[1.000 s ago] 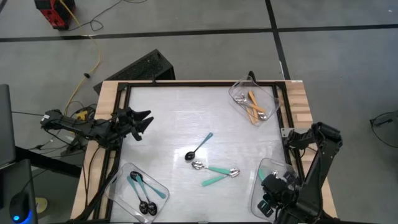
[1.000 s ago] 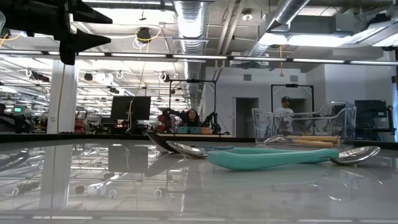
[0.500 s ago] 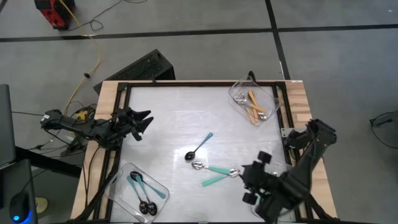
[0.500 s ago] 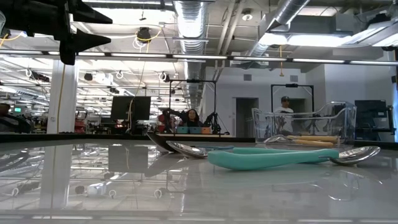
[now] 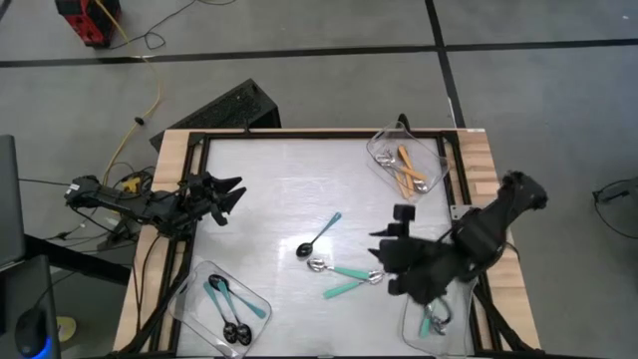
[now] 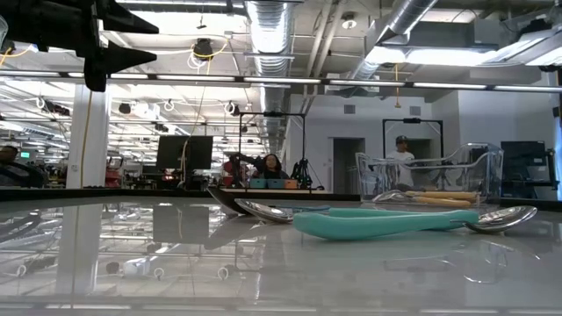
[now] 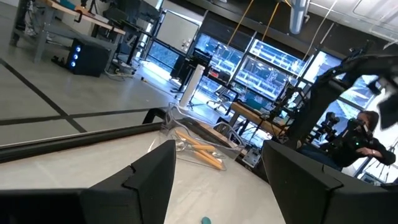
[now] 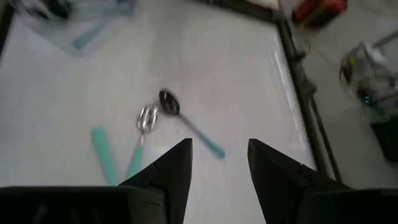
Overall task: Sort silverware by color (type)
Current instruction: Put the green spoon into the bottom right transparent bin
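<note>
Three loose spoons lie flat mid-table: a blue-handled, black-bowled one (image 5: 319,237) (image 8: 186,127) and two teal-handled, silver-bowled ones (image 5: 347,272) (image 8: 140,146). The low view shows a teal spoon (image 6: 386,222) up close. My right gripper (image 5: 377,247) (image 8: 217,149) hovers open above the table just right of the teal spoons, slanting down, with nothing between its fingers. My left gripper (image 5: 227,192) (image 7: 217,155) waits open over the table's left edge, pointing level.
Three clear trays stand on the table. The far right one (image 5: 407,165) holds orange-handled spoons, the near left one (image 5: 227,304) blue-handled ones, and the near right one (image 5: 434,309) a teal one. A black frame (image 5: 299,135) rims the table. People are in the room beyond.
My right gripper has risen from over the near right tray and swung toward the table's left and far side, ending beside the loose teal spoons, rolling as it went. The tray it covered now shows a teal spoon. The loose spoons have not moved.
</note>
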{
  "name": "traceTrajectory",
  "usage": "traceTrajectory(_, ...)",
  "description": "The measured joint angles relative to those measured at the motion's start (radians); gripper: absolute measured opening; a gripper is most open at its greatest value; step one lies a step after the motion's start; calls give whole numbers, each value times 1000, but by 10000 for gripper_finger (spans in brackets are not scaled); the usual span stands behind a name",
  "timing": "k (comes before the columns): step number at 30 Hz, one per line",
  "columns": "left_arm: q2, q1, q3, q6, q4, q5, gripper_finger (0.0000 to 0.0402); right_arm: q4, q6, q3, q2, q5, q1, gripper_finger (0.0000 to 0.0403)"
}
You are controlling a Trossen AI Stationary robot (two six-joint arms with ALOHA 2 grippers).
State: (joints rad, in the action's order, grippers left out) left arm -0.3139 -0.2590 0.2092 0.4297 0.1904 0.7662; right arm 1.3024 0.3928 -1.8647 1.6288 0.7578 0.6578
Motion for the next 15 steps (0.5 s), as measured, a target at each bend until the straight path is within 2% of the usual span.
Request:
traceTrajectory(3,0,0,0,0,0,0,226,-127,-178,41,-76,-58,-37,180)
traceTrajectory(7,0,0,0,0,0,0,226,-376,-365,173,-197,-302,-137,176)
traceTrajectory(10,0,0,0,2,0,0,226,-550,-389,300,-281,-440,-220,171)
traceTrajectory(15,0,0,0,2,1,1,226,-681,-335,552,-371,-462,-304,162)
